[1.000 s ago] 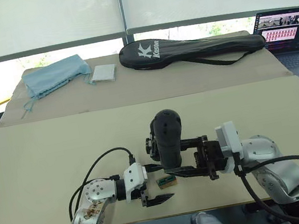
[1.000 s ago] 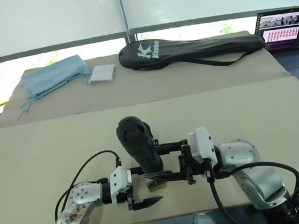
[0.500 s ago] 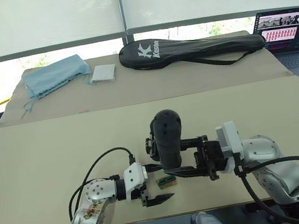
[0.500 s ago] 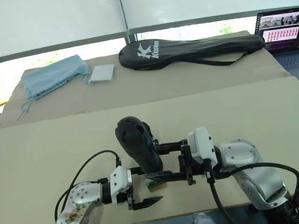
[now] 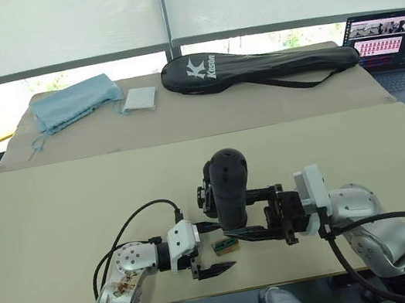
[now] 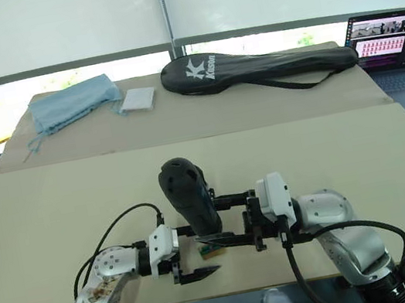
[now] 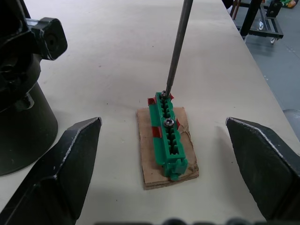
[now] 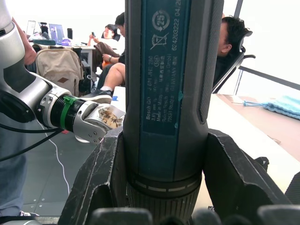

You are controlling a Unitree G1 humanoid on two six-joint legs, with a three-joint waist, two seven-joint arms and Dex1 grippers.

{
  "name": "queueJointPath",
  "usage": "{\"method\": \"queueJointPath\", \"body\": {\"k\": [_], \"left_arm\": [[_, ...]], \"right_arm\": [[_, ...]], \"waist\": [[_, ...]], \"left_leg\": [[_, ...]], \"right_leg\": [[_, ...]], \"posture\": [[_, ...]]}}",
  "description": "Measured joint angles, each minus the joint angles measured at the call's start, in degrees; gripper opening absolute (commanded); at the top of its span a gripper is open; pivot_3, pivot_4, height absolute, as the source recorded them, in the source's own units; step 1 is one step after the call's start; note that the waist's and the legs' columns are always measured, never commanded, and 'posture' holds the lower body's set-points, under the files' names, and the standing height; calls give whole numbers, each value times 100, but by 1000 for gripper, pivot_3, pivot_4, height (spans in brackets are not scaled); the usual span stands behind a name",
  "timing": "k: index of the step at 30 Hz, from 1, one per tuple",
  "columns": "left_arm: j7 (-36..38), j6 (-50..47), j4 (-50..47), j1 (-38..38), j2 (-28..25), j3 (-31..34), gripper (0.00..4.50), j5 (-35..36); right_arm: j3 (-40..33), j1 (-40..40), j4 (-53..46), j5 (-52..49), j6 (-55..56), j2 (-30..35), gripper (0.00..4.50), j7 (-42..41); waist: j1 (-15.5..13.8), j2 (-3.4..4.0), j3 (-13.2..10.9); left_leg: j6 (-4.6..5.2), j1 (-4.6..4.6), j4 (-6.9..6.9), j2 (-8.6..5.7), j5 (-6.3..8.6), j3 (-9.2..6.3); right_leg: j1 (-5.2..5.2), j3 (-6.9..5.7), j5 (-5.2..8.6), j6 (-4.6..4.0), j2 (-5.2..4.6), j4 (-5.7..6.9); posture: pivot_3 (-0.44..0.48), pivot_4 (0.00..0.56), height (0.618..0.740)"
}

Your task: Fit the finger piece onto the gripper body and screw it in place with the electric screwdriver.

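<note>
We are seeing the right pincer [image 8: 164,206] clenching the electric screwdriver [image 5: 228,186], standing it upright over the green block [image 7: 168,133]; its bit tip is touching a screw at that block's far end; the left pincer [image 7: 164,178] is lying released, its fingers spread either side of the block; the gripper body [image 7: 21,89], cut off at the frame edge, is standing just beside the block on the desk [image 5: 80,212]; the screwdriver is hiding most of it in the eye views.

R gripper [image 6: 222,217] clamps upright electric screwdriver [image 6: 189,197] over green block [image 6: 212,252]; L gripper [image 6: 194,256] open beside.
</note>
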State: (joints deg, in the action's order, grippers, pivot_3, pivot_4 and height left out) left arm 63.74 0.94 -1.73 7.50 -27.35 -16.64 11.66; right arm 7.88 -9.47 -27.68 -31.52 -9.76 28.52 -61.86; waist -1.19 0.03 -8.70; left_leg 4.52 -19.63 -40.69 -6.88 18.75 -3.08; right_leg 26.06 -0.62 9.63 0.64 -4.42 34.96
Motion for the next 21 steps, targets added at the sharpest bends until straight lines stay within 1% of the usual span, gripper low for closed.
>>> {"method": "queueJointPath", "body": {"k": [21], "left_arm": [[7,19,3,-1,0,-1,4500,0]], "right_arm": [[2,8,1,-16,0,7,1900,-1]], "waist": [[0,0,0]], "left_leg": [[0,0,0,0,0,0]], "right_leg": [[0,0,0,0,0,0]], "posture": [[0,150,740]]}}
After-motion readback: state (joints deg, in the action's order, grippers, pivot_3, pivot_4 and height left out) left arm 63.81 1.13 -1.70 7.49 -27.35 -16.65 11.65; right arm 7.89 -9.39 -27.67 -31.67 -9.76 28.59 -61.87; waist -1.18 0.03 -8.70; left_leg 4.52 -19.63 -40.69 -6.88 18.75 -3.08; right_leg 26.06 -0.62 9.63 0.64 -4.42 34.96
